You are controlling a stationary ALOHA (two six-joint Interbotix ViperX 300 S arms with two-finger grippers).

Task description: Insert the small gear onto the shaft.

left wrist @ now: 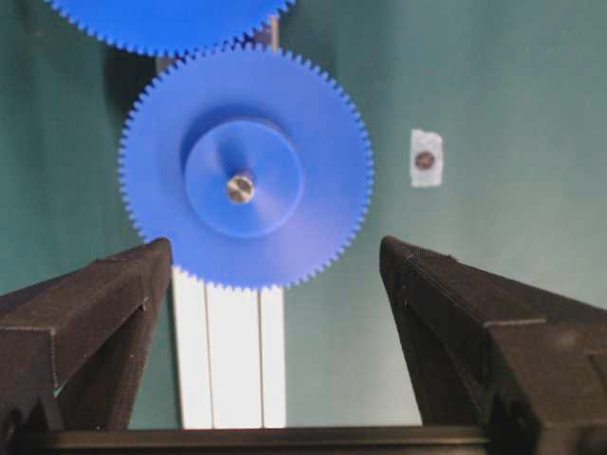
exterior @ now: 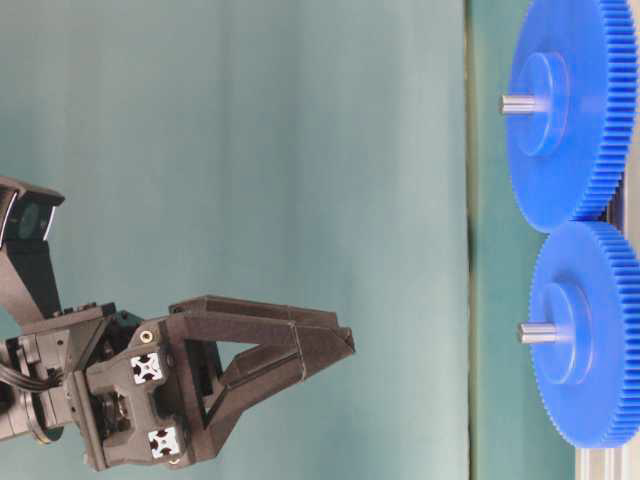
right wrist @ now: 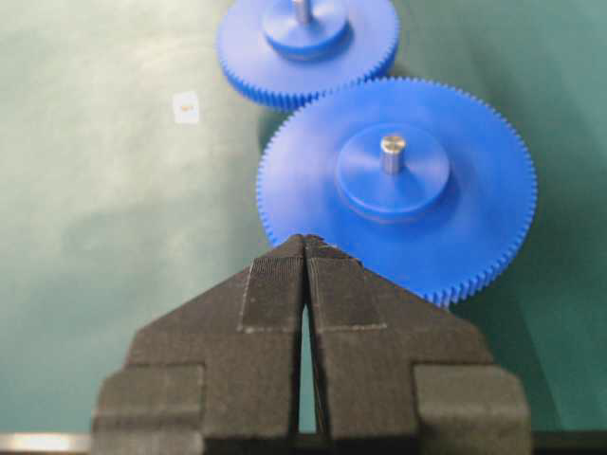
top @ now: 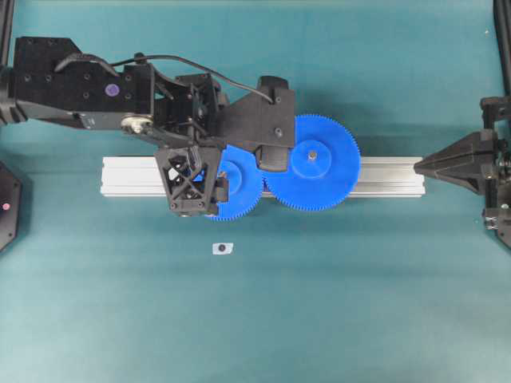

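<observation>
The small gear sits flat on the rail, and the shaft shows as a silvery end in the centre of its hub. From table level the shaft sticks out of the small gear. My left gripper hangs above this gear, open wide, with nothing between its fingers. Overhead, the left gripper covers part of the small gear. My right gripper is shut and empty, off the rail's right end.
The wider blue gear meshes with the small one on the aluminium rail, and a grey pin stands in its hub. A small white tag with a dark dot lies on the green table in front of the rail.
</observation>
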